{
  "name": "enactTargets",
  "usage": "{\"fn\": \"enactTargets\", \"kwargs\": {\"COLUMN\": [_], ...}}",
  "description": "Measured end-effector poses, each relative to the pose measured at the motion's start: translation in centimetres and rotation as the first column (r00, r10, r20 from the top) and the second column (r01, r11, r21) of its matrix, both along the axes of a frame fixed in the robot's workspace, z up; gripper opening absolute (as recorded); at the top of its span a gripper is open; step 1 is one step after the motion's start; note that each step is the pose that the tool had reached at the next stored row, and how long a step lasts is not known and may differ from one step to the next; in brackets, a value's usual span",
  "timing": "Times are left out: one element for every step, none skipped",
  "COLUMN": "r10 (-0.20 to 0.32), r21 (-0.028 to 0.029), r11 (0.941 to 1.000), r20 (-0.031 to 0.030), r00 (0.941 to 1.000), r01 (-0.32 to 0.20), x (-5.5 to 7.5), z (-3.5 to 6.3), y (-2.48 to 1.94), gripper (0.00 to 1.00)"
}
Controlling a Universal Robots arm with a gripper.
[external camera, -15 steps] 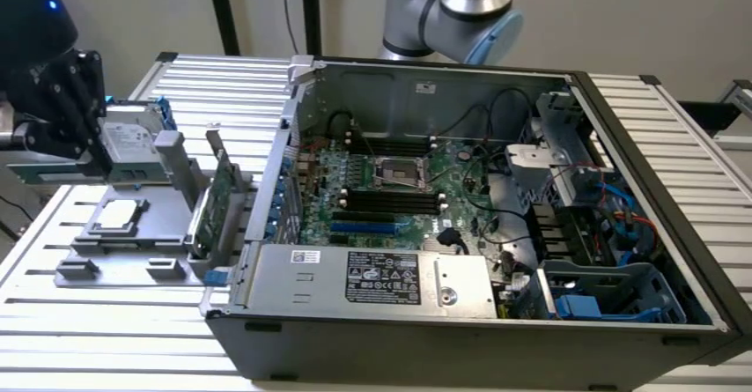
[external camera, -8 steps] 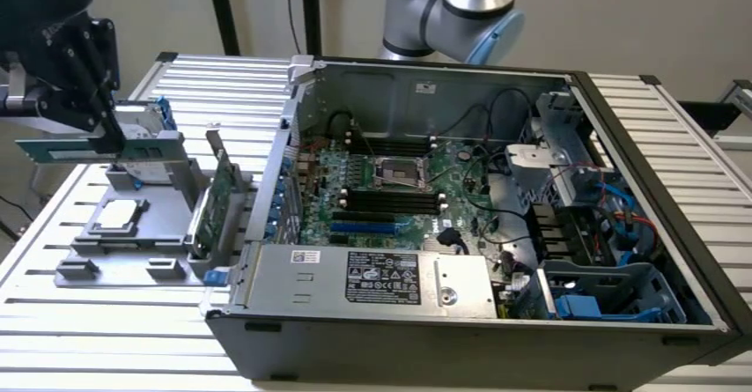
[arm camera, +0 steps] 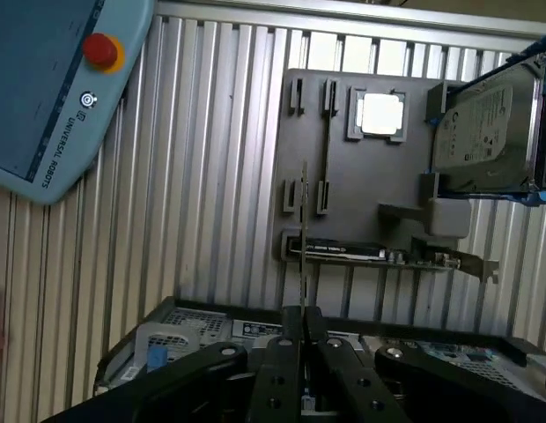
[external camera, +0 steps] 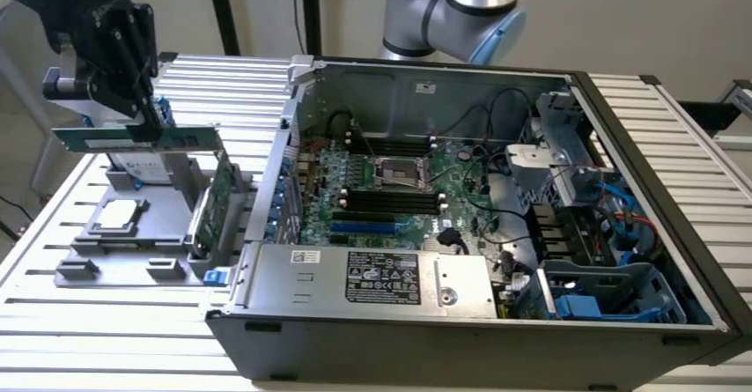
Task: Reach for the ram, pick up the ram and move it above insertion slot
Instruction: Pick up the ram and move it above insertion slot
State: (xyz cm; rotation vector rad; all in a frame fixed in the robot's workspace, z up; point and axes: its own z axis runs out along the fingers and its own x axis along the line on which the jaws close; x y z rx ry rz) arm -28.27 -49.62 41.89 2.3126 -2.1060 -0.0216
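Exterior view, its left to its right. The black two-finger gripper (external camera: 151,128) hangs high at that view's far left, clenched on the ram (external camera: 100,138), a long, thin green circuit-board stick with a pale label strip. The stick is level, lengthwise, and sticks out on both sides of the fingers. In the wrist view the gripper (arm camera: 301,317) has its jaws pinched flat on the ram (arm camera: 303,229), seen edge-on as a thin line.

Right below sits the grey moulded parts fixture (external camera: 129,251) on the ribbed aluminium table (external camera: 94,339). The ram is lifted clear of the fixture, not touching. The square silver processor chip (external camera: 119,216) lies in its pocket. The taller green expansion card with metal bracket (external camera: 211,207) stands at the fixture's edge nearest the case, untouched.

Further right is the open grey computer case (external camera: 352,330) with its green motherboard (external camera: 400,172) exposed. The row of black memory slots (external camera: 394,200) lies mid-board.

Progress: reach done, grasp done, lift done. Not yet done: getting the ram above the insertion slot. It is outside the case wall, well apart from the slots. I judge the task past halfway.
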Motion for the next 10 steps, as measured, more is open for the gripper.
{"fn": "enactTargets", "kwargs": {"r10": [0.0,0.0,0.0,0.0,0.0,0.0,0.0,0.0,0.0,0.0], "r21": [0.0001,0.0001,0.0001,0.0,0.0,0.0001,0.0001,0.0001,0.0001,0.0001], "r11": [1.0,1.0,1.0,1.0,1.0,1.0,1.0,1.0,1.0,1.0], "r20": [-0.0001,-0.0003,-0.0006,-0.0006,-0.0007,-0.0007,-0.0007,-0.0006,-0.0007,-0.0007], "r00": [1.0,1.0,1.0,1.0,1.0,1.0,1.0,1.0,1.0,1.0], "r01": [0.0,0.0,0.0,0.0,0.0,0.0,0.0,0.0,0.0,0.0], "x": [0.4,0.8,1.2,1.6,1.9,2.3,2.6,2.9,3.1,3.3], "z": [0.01,0.02,0.03,0.04,0.06,0.06,0.08,0.09,0.1,0.11], "y": [0.02,0.04,0.07,0.12,0.18,0.26,0.35,0.46,0.59,0.73], "gripper": [0.13,0.13,0.13,0.13,0.13,0.13,0.13,0.13,0.13,0.13]}}
